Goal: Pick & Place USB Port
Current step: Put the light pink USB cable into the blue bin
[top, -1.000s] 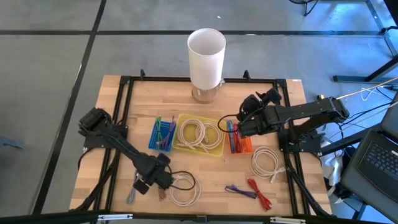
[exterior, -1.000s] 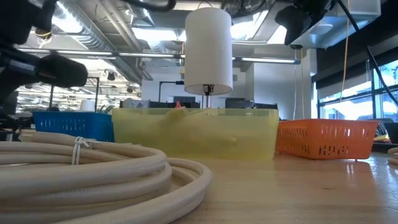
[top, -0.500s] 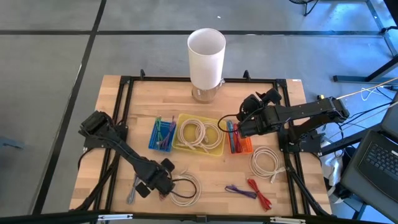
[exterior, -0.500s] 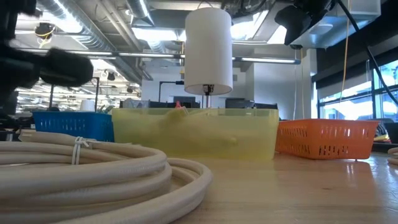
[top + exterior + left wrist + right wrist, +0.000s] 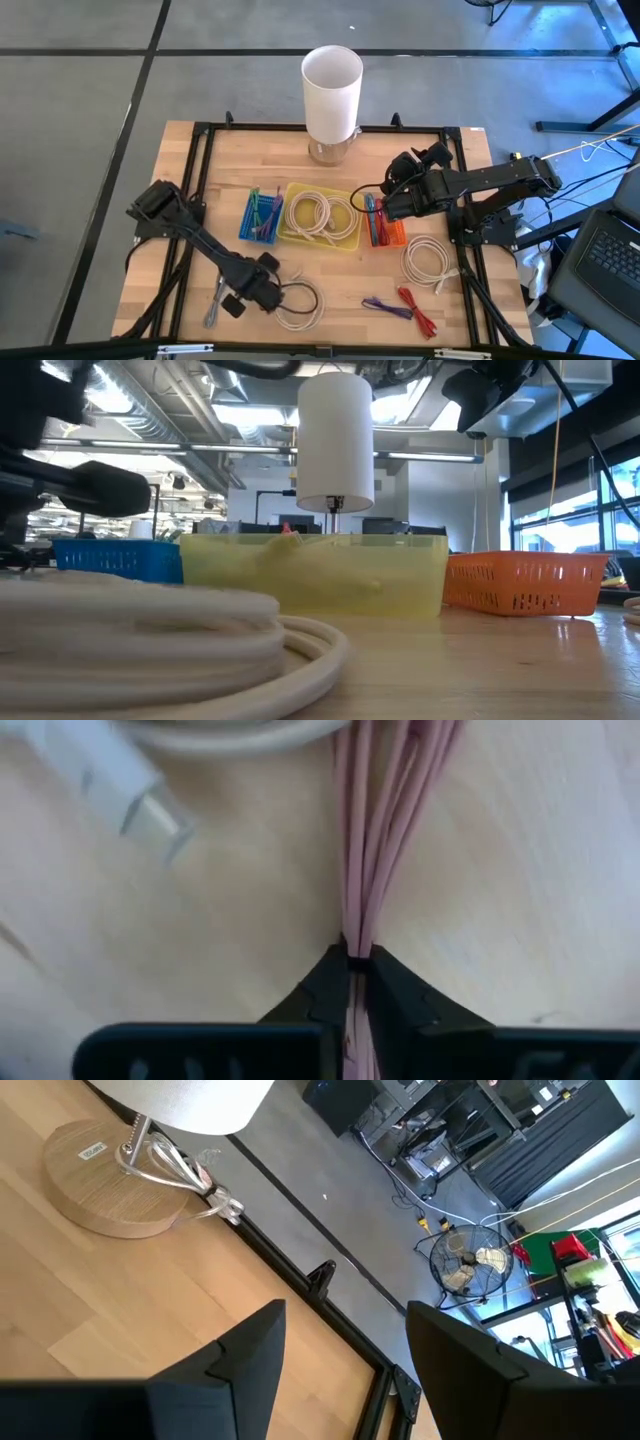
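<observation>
Left claw (image 5: 357, 982) has dragged toward the white cable coil (image 5: 298, 305), pinching pink cable strands (image 5: 372, 840); you've got the right target.

Pink cable bundle (image 5: 375, 840) flat on tabletop

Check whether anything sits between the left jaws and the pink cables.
Nothing visible: the left gripper is shut directly on the pink cables. A white plug lies beside them, not between. The right gripper waits over the orange basket.
</observation>
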Controlling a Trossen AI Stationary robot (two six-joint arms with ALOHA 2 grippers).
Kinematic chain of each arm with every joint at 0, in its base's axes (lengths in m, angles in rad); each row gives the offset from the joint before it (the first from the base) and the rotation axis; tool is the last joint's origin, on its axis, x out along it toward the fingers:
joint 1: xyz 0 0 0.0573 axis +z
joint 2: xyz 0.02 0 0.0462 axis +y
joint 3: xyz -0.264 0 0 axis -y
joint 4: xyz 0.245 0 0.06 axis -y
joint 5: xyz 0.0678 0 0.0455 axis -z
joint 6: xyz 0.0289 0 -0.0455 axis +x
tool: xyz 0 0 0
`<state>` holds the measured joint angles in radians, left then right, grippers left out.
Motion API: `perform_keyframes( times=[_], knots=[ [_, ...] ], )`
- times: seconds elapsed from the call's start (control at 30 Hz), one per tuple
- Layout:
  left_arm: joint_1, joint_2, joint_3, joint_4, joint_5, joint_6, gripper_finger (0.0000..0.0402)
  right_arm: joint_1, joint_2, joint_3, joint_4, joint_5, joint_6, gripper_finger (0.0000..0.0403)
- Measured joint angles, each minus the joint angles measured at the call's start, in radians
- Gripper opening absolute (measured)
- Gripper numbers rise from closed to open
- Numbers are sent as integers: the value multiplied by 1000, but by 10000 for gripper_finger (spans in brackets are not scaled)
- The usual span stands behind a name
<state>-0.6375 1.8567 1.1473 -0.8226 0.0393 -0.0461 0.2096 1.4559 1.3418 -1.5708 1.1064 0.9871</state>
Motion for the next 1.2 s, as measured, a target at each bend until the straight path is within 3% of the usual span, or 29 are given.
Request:
perform_keyframes(
  times=[0.17,0.37,0.47,0.67,0.83,0.97,1.2],
  knots=[
    [12,-38,8,-57,-6,-132,9,0,0,0,0,0,-4,212],
    [-2,-142,86,-216,-138,-249,9,0,0,0,0,1,-31,212],
    [-9,-214,112,-261,-315,-382,8,0,0,0,0,17,-28,212],
    [-2,-366,119,-274,-817,-676,8,0,0,0,0,25,-30,212],
    [61,-435,119,-321,-1039,-854,8,0,0,0,0,19,-30,212],
    [151,-445,119,-408,-1120,-1042,8,0,0,0,0,19,-29,212],
    [274,-446,-18,-488,-1049,-1374,8,0,0,0,0,-1,-27,212]
  ],
)
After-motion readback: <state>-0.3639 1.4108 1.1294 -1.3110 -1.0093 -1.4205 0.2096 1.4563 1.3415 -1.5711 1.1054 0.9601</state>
